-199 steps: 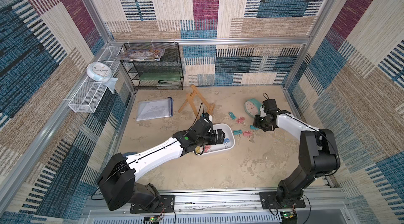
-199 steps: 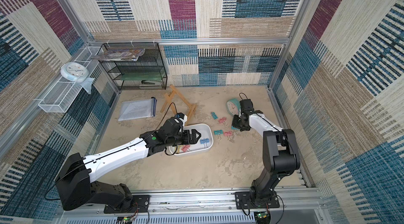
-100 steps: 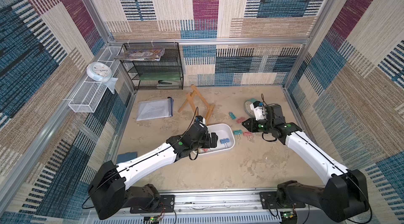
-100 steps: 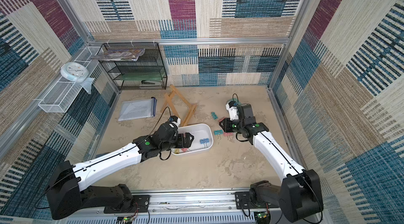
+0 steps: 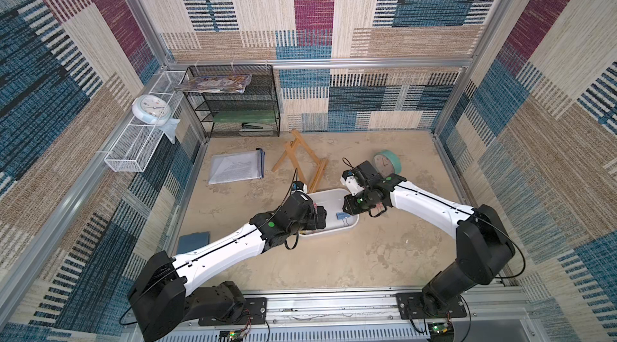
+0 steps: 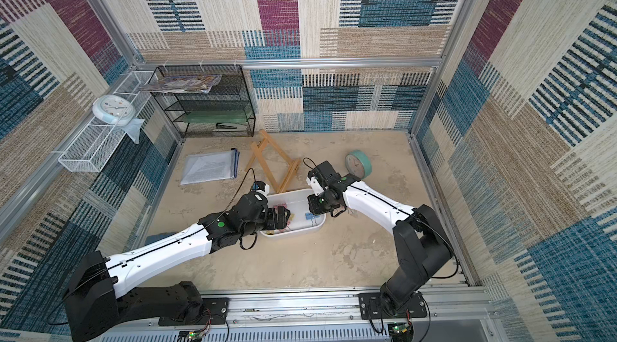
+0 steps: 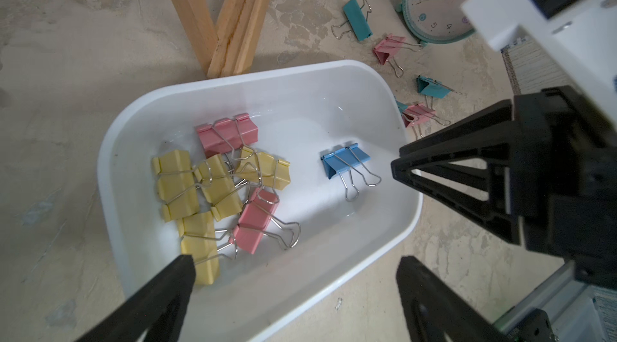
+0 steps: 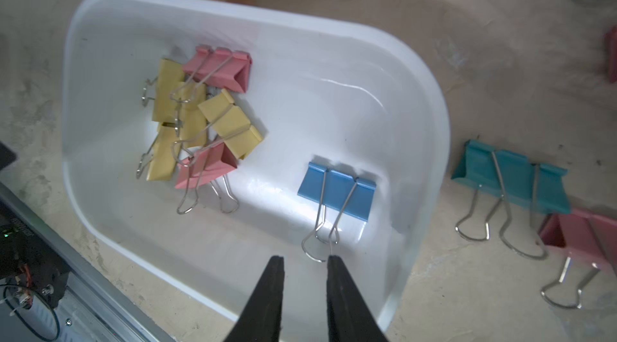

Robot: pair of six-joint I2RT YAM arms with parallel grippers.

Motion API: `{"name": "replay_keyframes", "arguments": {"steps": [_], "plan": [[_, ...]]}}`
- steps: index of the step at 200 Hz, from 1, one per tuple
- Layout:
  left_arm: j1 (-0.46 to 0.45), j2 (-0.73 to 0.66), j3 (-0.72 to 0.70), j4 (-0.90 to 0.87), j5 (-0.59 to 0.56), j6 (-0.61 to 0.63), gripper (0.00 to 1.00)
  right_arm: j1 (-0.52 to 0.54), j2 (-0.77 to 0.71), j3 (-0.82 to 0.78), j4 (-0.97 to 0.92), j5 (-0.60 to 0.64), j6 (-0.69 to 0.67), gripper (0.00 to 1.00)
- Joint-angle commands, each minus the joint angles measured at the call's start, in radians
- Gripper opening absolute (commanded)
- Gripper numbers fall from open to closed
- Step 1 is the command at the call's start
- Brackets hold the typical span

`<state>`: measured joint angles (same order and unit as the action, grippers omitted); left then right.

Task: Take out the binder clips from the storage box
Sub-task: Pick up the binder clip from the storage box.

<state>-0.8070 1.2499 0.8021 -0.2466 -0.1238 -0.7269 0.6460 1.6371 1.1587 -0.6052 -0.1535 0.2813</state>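
The storage box (image 5: 347, 228) is a shallow white tray in the middle of the table. Inside it lie binder clips: a blue clip (image 7: 344, 160) (image 8: 337, 190) alone, and a tangled pile of yellow and pink clips (image 7: 220, 183) (image 8: 203, 116). More clips rest on the table outside, among them a teal clip (image 8: 510, 176) and a pink clip (image 7: 387, 49). My left gripper (image 7: 295, 267) (image 5: 320, 216) is wide open, hovering above the box's left end, over the pile. My right gripper (image 8: 305, 258) (image 5: 349, 208) hangs over the box's other end, jaws narrowly apart and empty, tips just short of the blue clip's wire handles.
A wooden easel (image 5: 300, 163) lies right behind the box and a teal clock (image 5: 387, 163) stands at the back right. A document pouch (image 5: 237, 166), a black mesh rack (image 5: 233, 103) and a white wire basket (image 5: 133, 146) are at the back left. A blue pad (image 5: 193, 241) lies front left.
My right gripper has swung from the loose clips near the teal clock to over the box's end by the blue clip. My left gripper has drawn back slightly along the box.
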Motion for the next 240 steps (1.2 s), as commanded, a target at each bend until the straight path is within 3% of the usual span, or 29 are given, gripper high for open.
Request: {"name": "replay_keyframes", "arguments": {"steps": [1, 125, 157, 192, 240], "plan": [[0.001, -0.011, -0.002, -0.006, -0.021, 0.004, 0.99, 0.032, 0.052, 0.053, -0.093, 0.107, 0.043, 0.33], [0.000, -0.038, -0.022, -0.005, -0.031, 0.007, 0.99, 0.093, 0.255, 0.214, -0.284, 0.199, 0.010, 0.30], [0.001, -0.035, -0.017, -0.007, -0.025, 0.014, 0.99, 0.096, 0.267, 0.229, -0.289, 0.200, 0.004, 0.19], [0.002, -0.036, -0.009, -0.021, -0.025, 0.016, 0.99, 0.098, 0.263, 0.262, -0.300, 0.235, -0.004, 0.17], [0.002, -0.036, 0.000, -0.023, -0.026, 0.011, 0.99, 0.098, 0.257, 0.300, -0.306, 0.287, -0.006, 0.05]]}}
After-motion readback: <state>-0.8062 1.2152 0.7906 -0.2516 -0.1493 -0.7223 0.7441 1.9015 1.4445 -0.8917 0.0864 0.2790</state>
